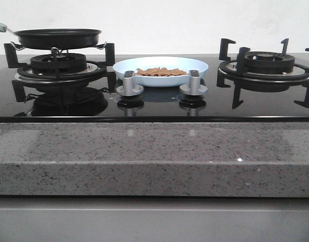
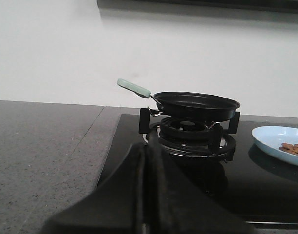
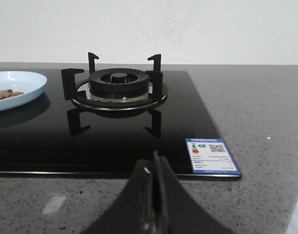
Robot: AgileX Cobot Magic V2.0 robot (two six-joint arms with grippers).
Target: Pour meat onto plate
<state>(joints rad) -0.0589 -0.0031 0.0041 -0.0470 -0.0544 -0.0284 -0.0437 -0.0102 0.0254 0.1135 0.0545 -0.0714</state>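
Note:
The pale-blue plate [image 1: 162, 64] sits on the black glass hob between the two burners, with the orange-brown meat [image 1: 160, 72] heaped in it. The plate also shows in the left wrist view [image 2: 280, 141] with meat [image 2: 294, 147], and in the right wrist view [image 3: 17, 87] with meat [image 3: 5, 93]. The black frying pan [image 1: 57, 38] with a pale handle [image 2: 133, 87] rests on the left burner. My left gripper [image 2: 145, 151] is shut and empty, low in front of that burner. My right gripper [image 3: 154, 158] is shut and empty over the grey counter before the hob. Neither gripper shows in the front view.
The right burner [image 1: 268, 68] with black pan supports stands bare. Two silver knobs [image 1: 129, 83] [image 1: 194, 83] stand in front of the plate. A blue energy label [image 3: 211, 156] is stuck on the hob's front right corner. A grey speckled counter [image 1: 154, 156] surrounds the hob.

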